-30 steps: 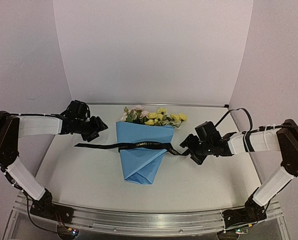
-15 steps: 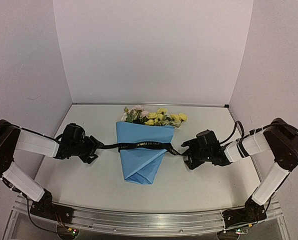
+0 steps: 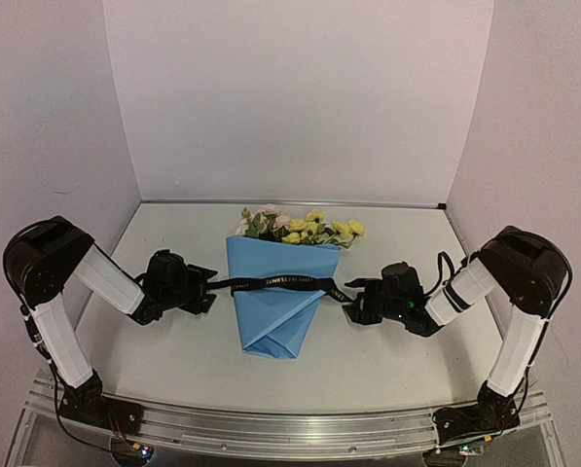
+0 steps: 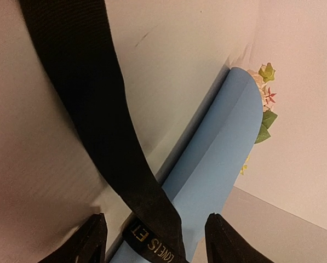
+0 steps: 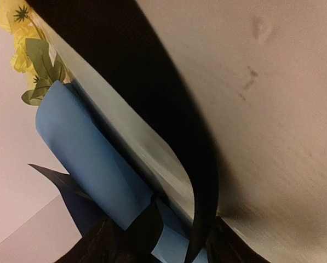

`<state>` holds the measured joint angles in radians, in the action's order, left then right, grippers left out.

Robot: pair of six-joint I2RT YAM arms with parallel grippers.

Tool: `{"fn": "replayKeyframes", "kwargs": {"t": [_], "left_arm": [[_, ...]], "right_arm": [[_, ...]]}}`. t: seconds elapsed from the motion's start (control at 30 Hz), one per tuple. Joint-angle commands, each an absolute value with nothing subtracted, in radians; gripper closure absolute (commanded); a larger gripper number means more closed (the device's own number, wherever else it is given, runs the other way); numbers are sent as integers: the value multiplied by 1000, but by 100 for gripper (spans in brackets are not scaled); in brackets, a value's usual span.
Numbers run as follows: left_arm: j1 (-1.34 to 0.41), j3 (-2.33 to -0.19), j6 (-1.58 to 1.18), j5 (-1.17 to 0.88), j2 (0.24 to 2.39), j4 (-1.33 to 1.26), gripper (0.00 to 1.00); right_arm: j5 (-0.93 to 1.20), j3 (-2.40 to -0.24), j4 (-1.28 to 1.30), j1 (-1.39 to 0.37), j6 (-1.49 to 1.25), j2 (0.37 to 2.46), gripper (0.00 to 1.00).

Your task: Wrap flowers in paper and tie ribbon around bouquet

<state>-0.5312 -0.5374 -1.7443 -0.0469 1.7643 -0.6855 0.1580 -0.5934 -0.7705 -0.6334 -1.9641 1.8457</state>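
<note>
Item: bouquet (image 3: 282,261), lying flat at the middle of the table (image 3: 173,360), blooms pointing toward the back wall.
- Flowers (image 3: 300,227): yellow and pale pink heads with green leaves, spilling from the wide mouth of the cone. The stems are hidden inside it.
- Paper (image 3: 271,321): light blue, folded to a cone that narrows toward the near edge. The dark strip beyond it in the right wrist view is part of the ribbon.
- Ribbon (image 3: 275,283): black, laid crosswise over the cone. Its pale lettering is too small to read from above and is cut off in the left wrist view. Both ends vanish among the gripper fingers.
- Left gripper (image 3: 207,290): low beside the cone's left edge. Its fingertips (image 4: 95,241) stand apart and the ribbon runs loose between them.
- Right gripper (image 3: 353,295): low beside the right edge, fingertips (image 5: 104,241) also apart. The ribbon passes close against one finger. Only the tips show, so actual contact is hard to judge.
</note>
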Motion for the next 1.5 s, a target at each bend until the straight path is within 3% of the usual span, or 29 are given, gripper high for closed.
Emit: {"fn": "replayKeyframes", "kwargs": {"t": [0.0, 0.27, 0.47, 0.57, 0.7, 0.77, 1.1, 1.47], "left_arm": [[-537, -572, -1873, -13, 1864, -799, 41], [-556, -615, -1963, -9, 1948, -845, 43], [-557, -612, -1999, -9, 2005, -926, 64], [-556, -599, -2009, 24, 2021, -983, 79], [-544, -585, -1955, 38, 2004, -1000, 94], [-539, -577, -1912, 43, 1976, -971, 100], [-464, -589, -1567, 38, 1784, -726, 100], [-374, -665, -1304, -30, 1679, -540, 100]], "right_arm": [[172, -575, -754, -632, -2003, 1910, 48], [171, -572, -807, -632, -2018, 1946, 54], [163, -566, -845, -632, -2026, 1966, 75], [152, -568, -847, -632, -2014, 1964, 88], [142, -565, -847, -631, -2001, 1960, 99], [137, -561, -848, -628, -1992, 1957, 100], [66, -578, -674, -579, -1807, 1847, 100], [-108, -908, -147, -567, -1424, 1737, 100]]}}
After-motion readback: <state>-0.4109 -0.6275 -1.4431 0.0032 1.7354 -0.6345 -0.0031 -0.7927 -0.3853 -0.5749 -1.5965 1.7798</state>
